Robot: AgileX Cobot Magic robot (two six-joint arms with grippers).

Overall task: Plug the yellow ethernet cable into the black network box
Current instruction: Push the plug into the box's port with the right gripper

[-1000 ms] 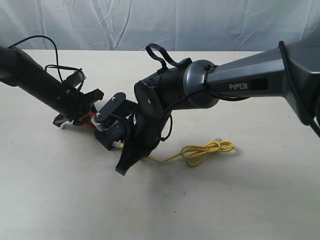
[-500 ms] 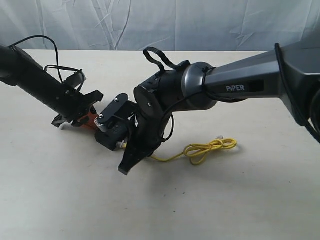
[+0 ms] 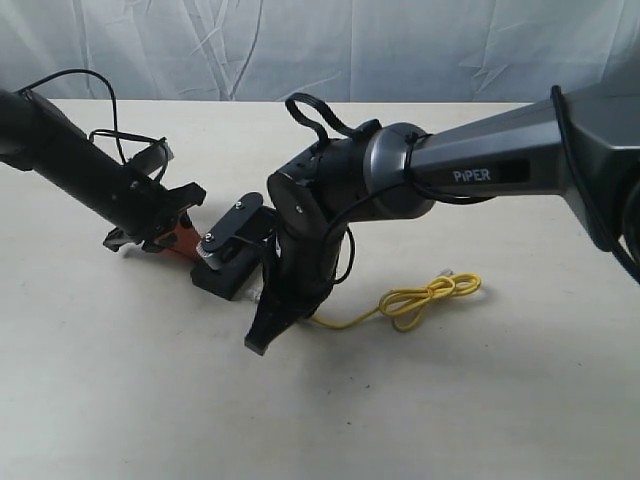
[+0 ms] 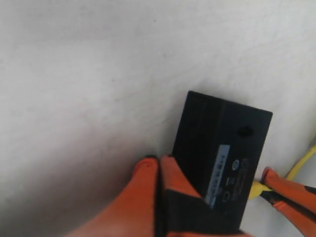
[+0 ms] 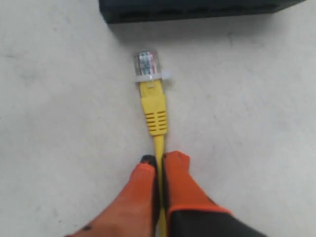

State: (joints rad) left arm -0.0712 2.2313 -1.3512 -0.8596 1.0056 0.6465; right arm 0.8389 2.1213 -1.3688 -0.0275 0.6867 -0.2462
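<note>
The black network box (image 3: pixel 222 278) lies flat on the table; its pale label strip shows in the left wrist view (image 4: pixel 222 158). My left gripper (image 4: pixel 158 159) is shut and empty, its orange fingers (image 3: pixel 180 240) pressed against the box's side. My right gripper (image 5: pixel 159 158) is shut on the yellow ethernet cable (image 5: pixel 154 108) just behind the boot. The clear plug (image 5: pixel 146 63) points at the box's side (image 5: pixel 197 9), a short gap away. In the exterior view the right gripper (image 3: pixel 280 305) reaches across beside the box, and the cable's knotted loop (image 3: pixel 430 297) trails right.
The pale table (image 3: pixel 450 400) ends at a white cloth backdrop (image 3: pixel 400 50). The right arm's thick body (image 3: pixel 340 190) hangs over the box and hides part of it. Black wiring (image 3: pixel 70 80) loops off the left arm.
The right gripper has shifted slightly right and toward the front, dragging the cable's loop right. The box has turned a little. The left gripper has stayed by the box.
</note>
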